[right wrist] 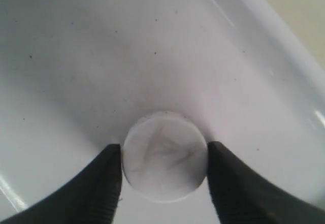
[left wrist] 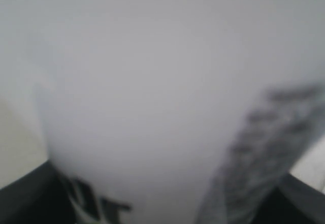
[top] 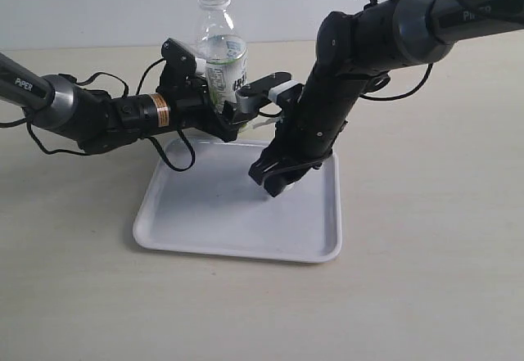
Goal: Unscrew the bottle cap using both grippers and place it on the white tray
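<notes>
A clear bottle [top: 219,50] with a green-and-white label stands upright in the upper centre of the frame, its neck open. The left pincer [top: 217,103] is clamped around the bottle's lower half, reaching in from the left edge on a dark arm [top: 90,115] with an orange band. From the upper right, the second arm [top: 360,58] bends steeply down to the white tray [top: 196,222] in the middle of the pale counter [top: 426,279]. The right pincer [top: 278,182] hangs low over the tray's right half, and a small pale cap [top: 273,189] is just visible between its tips. The bottle sits just behind the tray's far rim.
</notes>
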Robot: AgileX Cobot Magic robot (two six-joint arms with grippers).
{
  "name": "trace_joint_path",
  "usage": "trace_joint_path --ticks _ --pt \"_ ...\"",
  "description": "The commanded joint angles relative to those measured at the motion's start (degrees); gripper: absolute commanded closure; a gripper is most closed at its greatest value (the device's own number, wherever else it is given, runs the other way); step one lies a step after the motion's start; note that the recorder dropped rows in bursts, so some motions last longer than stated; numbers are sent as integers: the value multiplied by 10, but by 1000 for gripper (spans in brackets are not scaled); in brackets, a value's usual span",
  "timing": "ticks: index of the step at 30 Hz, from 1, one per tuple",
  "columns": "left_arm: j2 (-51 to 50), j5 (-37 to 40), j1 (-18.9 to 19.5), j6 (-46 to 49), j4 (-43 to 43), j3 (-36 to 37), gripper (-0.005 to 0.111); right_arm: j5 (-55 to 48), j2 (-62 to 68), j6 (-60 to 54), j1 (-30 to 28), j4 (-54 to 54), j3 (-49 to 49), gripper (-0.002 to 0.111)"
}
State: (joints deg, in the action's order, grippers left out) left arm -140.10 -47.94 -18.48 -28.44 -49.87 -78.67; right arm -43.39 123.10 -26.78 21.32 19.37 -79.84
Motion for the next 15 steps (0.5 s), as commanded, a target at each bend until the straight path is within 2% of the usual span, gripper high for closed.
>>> trace_joint_path --ticks 1,6,7,9,10,14,15 --pt "5 -21 -1 -3 10 0 107 -4 -3 -5 0 2 1 21" --pt "5 -21 -1 -1 10 0 106 -11 -54 5 0 0 1 27" --pt "5 -24 -1 -1 10 0 103 -11 -66 5 0 0 1 27" --pt "5 -36 -1 0 7 0 84 -12 -90 5 0 0 1 27" --pt "5 -42 -1 1 -1 0 66 -13 -102 5 0 0 1 27" --pt "5 -45 -1 10 -9 0 18 -13 -126 5 0 0 1 27" --pt "5 -45 -1 10 -10 0 10 -14 -132 5 0 0 1 27"
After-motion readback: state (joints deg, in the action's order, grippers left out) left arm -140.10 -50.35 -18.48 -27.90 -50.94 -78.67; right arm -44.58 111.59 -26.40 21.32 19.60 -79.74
